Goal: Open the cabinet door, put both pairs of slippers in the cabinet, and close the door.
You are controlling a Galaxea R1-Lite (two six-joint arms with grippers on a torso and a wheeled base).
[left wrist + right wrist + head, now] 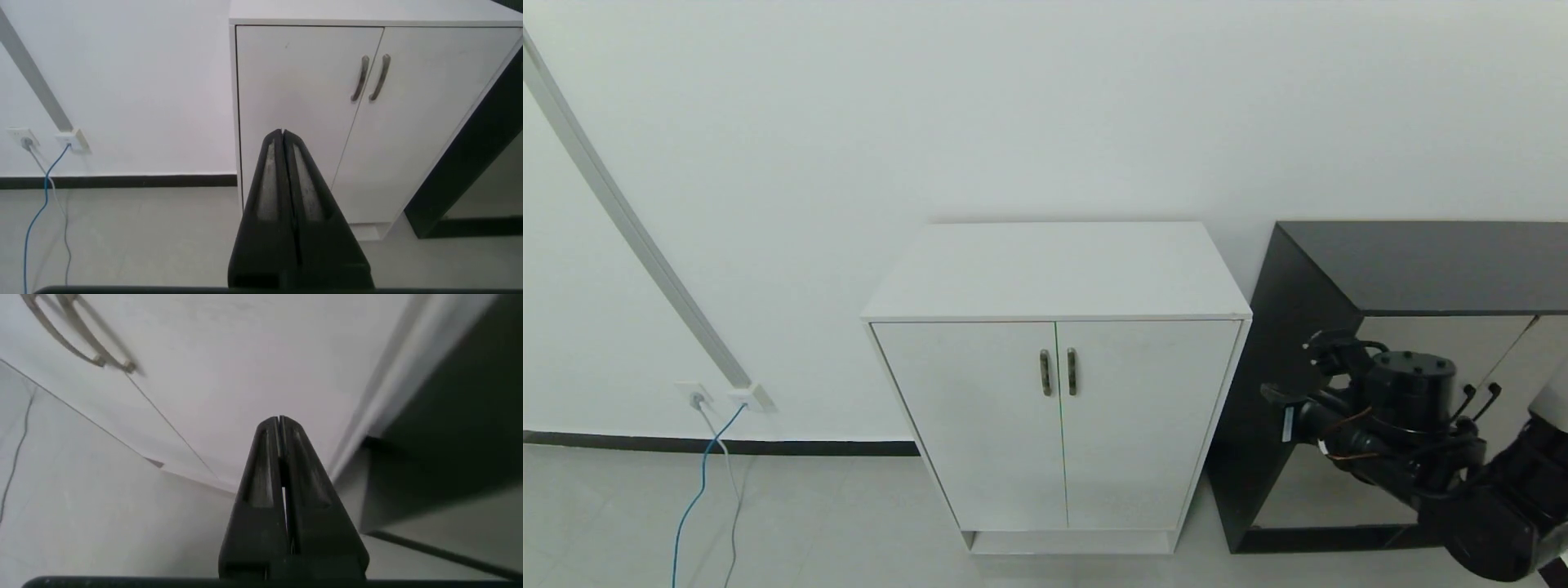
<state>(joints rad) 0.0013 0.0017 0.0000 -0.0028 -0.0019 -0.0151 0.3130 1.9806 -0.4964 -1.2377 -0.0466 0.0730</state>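
Head cam is showing 1 white cabinet (pixel 1054 269). It's carrying 2 doors, L door (pixel 972 425) & R door (pixel 1135 425). Each is wearing 1 handle, so 2 handles total: L handle (pixel 1045 372), R handle (pixel 1072 371). 1 black unit (pixel 1421 265) is standing alongside. The wall is holding 2 sockets (pixel 693 395) & 1 trunking strip (pixel 621 212). 2 cables are hanging down: 1 blue cable (pixel 690 506), 1 grey cable (pixel 737 498). Wrist cams are giving 2 grippers: 1 left gripper (pixel 283 135), 1 right gripper (pixel 279 420).
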